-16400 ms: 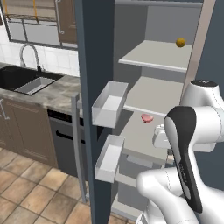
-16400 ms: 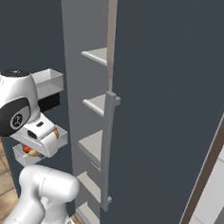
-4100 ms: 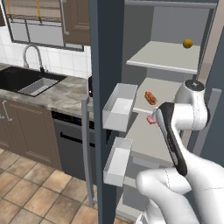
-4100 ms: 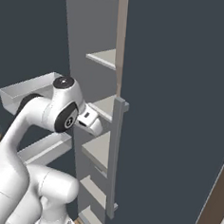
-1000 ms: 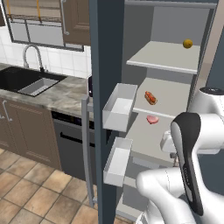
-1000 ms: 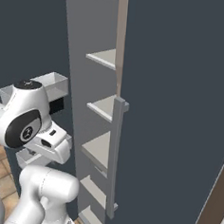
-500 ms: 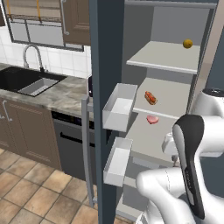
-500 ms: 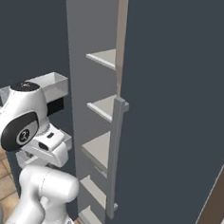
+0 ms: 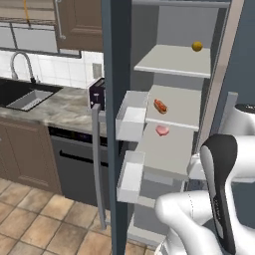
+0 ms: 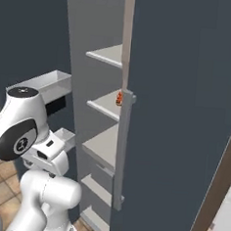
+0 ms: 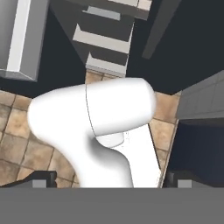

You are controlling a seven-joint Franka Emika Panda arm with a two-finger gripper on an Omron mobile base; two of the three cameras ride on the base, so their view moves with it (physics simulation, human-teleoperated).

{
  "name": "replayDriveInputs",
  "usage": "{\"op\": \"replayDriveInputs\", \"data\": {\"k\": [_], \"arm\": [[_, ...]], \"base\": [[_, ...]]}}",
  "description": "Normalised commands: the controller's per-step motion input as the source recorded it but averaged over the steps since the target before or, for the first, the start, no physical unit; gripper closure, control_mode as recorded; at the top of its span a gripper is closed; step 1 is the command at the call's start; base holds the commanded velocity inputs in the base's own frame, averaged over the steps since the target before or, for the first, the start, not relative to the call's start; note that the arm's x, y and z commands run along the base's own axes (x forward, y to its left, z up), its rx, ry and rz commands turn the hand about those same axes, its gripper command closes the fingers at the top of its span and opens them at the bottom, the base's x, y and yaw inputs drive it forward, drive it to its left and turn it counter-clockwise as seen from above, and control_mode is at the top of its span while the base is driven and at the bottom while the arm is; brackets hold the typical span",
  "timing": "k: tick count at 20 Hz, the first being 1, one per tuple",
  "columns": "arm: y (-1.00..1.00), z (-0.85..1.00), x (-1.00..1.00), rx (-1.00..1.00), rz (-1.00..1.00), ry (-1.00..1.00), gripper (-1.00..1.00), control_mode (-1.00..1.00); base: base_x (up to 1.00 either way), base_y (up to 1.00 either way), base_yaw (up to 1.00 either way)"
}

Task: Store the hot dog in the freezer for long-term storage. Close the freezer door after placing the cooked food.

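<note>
The hot dog [image 9: 160, 105] lies on the middle pale shelf of the freezer [image 9: 174, 104], a red-orange sausage in a tan bun; a sliver of it [image 10: 120, 97] peeks past the closed panel's edge. The freezer door [image 9: 117, 149] stands wide open, edge-on, with white bins [image 9: 132, 117] on its inner face. My gripper [image 11: 110, 178] is open with nothing held, and it points down at the tiled floor over my own body. It is drawn back, well away from the shelves.
A flat pink meat piece [image 9: 162, 130] lies on the shelf below the hot dog, and a small yellow fruit [image 9: 197, 46] on the top shelf. The plain closed panel [image 10: 181, 117] with its grey handle [image 10: 121, 147] flanks the opening. A counter with a sink [image 9: 30, 97] is at the left.
The folded arm has shifted only slightly. The hot dog stays on its shelf, the door stays open and the gripper stays open.
</note>
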Motion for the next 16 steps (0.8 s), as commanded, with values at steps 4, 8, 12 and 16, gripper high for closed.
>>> {"op": "replayDriveInputs", "data": {"k": [4,8,12,16], "arm": [[0.0,0.0,0.0,0.0,0.0,0.0,-1.0,1.0],[0.0,0.0,0.0,0.0,0.0,0.0,-1.0,1.0],[0.0,0.0,0.0,0.0,0.0,0.0,-1.0,1.0],[0.0,0.0,0.0,0.0,0.0,0.0,-1.0,1.0]], "base": [[-0.24,0.19,-0.28],[-0.24,0.12,-0.3],[-0.11,0.07,-0.34],[-0.11,0.3,-0.35]]}}
